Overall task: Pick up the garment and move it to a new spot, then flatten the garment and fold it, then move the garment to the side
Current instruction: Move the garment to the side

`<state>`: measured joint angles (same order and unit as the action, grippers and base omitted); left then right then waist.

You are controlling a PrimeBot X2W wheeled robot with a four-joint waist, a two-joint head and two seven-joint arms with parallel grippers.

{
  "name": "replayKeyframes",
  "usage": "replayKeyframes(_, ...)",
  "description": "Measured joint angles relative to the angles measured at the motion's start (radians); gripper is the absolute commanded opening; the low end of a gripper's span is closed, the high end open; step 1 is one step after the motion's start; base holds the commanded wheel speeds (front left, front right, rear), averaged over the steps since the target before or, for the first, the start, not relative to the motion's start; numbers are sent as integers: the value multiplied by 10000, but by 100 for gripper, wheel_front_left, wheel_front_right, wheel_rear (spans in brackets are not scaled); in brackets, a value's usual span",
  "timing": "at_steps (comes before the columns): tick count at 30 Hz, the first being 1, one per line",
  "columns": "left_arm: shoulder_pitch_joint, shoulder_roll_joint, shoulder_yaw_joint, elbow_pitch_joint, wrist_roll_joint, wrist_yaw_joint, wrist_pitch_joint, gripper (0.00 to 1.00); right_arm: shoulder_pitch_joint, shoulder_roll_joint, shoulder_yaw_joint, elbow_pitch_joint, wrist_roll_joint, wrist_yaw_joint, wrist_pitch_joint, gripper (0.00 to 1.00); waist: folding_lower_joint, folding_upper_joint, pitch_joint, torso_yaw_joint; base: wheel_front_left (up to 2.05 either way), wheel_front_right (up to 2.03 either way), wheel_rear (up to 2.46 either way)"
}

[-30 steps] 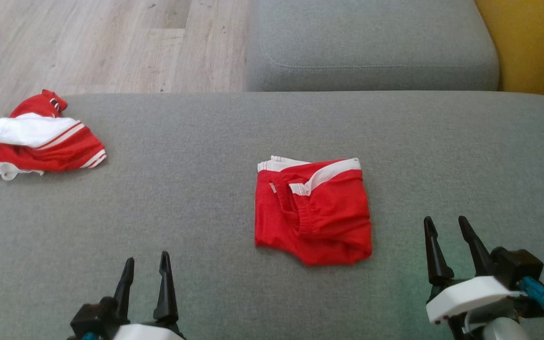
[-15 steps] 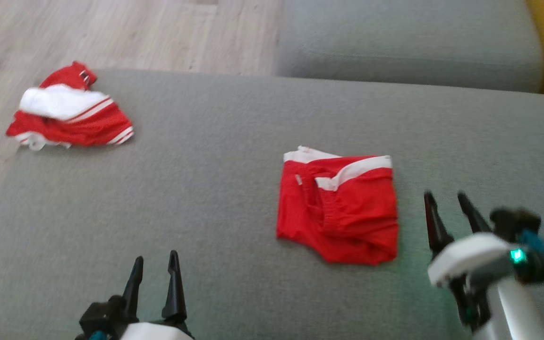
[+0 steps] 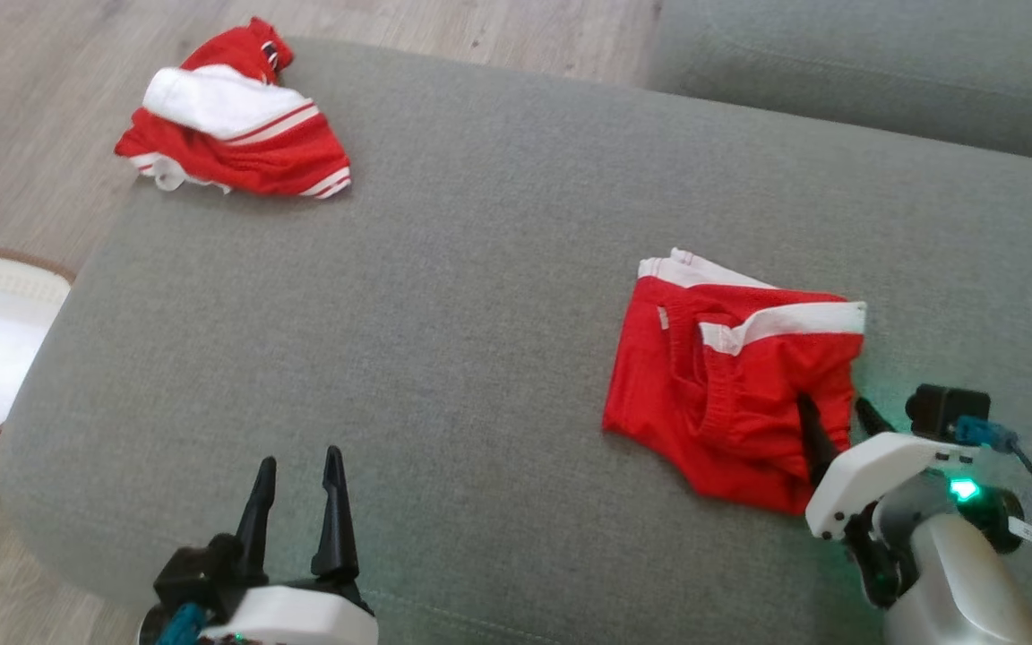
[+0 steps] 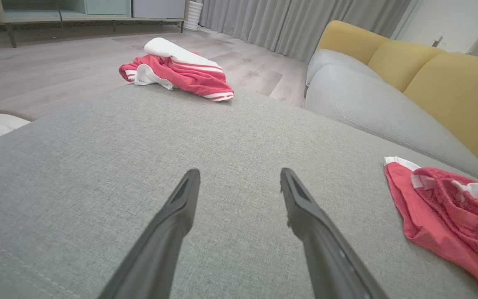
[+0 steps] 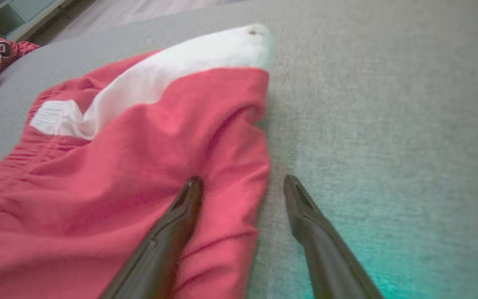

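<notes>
Garment: looks folded already; moving aside remains, I judge.
My right claw: open, astride garment's right edge.
My left claw: open, well left of garment.

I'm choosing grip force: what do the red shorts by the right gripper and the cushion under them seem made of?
Red shorts: soft matte knit, perhaps cotton, going by its wrinkles and gathered red waistband. Cushion: grey woven upholstery, matte; coarse weave shows.

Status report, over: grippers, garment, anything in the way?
Left gripper open, over sofa. Right gripper open, one finger over garment, right edge. Other garment at far corner, not in the way.
</notes>
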<state>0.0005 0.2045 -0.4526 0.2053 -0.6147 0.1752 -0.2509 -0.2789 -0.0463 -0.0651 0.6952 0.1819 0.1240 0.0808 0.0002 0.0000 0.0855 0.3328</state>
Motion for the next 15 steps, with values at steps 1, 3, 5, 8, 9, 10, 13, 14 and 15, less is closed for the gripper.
replayKeyframes(1, 0, 0, 0, 0, 0, 0, 0, 100, 0, 0, 0, 0, 0, 0, 0, 100, 0, 0, 0, 0, 0, 0, 0)
replayKeyframes(3, 5, -40, 36, 23, 33, -4, 0, 100, -217, -25, 255, 299, 401, 0, -17, 84, -1, 0, 87, 32, 0, 0, 0)
replayKeyframes(5, 5, -63, 50, 48, 104, -31, 0, 100, -472, -23, 428, 508, 464, 0, -54, 20, -1, 0, 99, -53, 0, 0, 0)
replayKeyframes(8, 5, -79, 58, 63, 180, -140, 0, 100, -696, -13, 579, 752, 424, 0, -362, 0, -2, 0, 126, -265, 0, 0, 0)
replayKeyframes(9, 6, -86, 58, 65, 182, -173, 0, 100, -760, -10, 575, 823, 330, 0, -481, 0, -2, 0, 138, -358, 0, 0, 0)
replayKeyframes(10, 5, -96, 69, 63, 192, -180, 0, 100, -837, -8, 568, 884, 234, 0, -579, 0, -2, 0, 152, -461, 0, 0, 0)
replayKeyframes(13, 4, -100, 176, 44, 318, -174, -2, 100, -1139, -6, 485, 1016, -111, 0, -779, 0, -2, 0, 195, -857, 0, 0, 0)
replayKeyframes(14, 5, -98, 226, 25, 353, -173, -2, 100, -1260, -2, 399, 1034, -238, 0, -828, 0, -2, 0, 214, -1020, 0, 0, 0)
replayKeyframes(15, 2, -90, 276, -6, 351, -174, -8, 100, -1374, 0, 290, 1032, -382, 2, -853, 0, -2, 0, 239, -1189, 0, 0, 0)
